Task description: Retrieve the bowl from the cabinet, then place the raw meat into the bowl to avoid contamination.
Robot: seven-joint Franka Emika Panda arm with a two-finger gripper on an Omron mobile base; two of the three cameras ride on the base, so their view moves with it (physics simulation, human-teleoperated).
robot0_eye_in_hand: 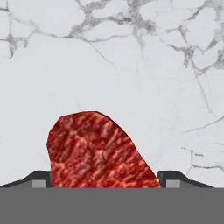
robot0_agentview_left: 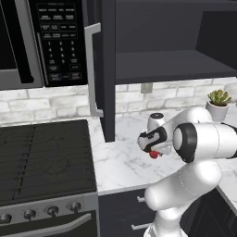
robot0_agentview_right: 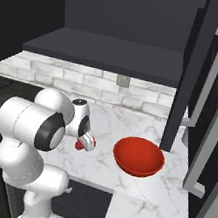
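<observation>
The raw meat (robot0_eye_in_hand: 94,148), a small glossy red lump, lies on the white marble counter (robot0_eye_in_hand: 131,65). My gripper (robot0_eye_in_hand: 105,179) points down over it, jaws open, one dark fingertip close against each side of the lump. From the base views the meat (robot0_agentview_left: 154,154) (robot0_agentview_right: 79,145) peeks out under the gripper (robot0_agentview_left: 155,152) (robot0_agentview_right: 85,143). The wide red bowl (robot0_agentview_right: 138,157) stands empty on the counter to the right of the gripper, apart from it. Above, the dark cabinet (robot0_agentview_left: 171,46) stands open, its shelf (robot0_agentview_right: 106,49) bare.
An open cabinet door (robot0_agentview_left: 109,69) hangs down to the counter just left of the gripper; more open doors (robot0_agentview_right: 209,98) with silver handles stand right of the bowl. A black microwave (robot0_agentview_left: 58,41) and stove (robot0_agentview_left: 44,157) are at left. A potted plant (robot0_agentview_left: 218,104) sits at the back right.
</observation>
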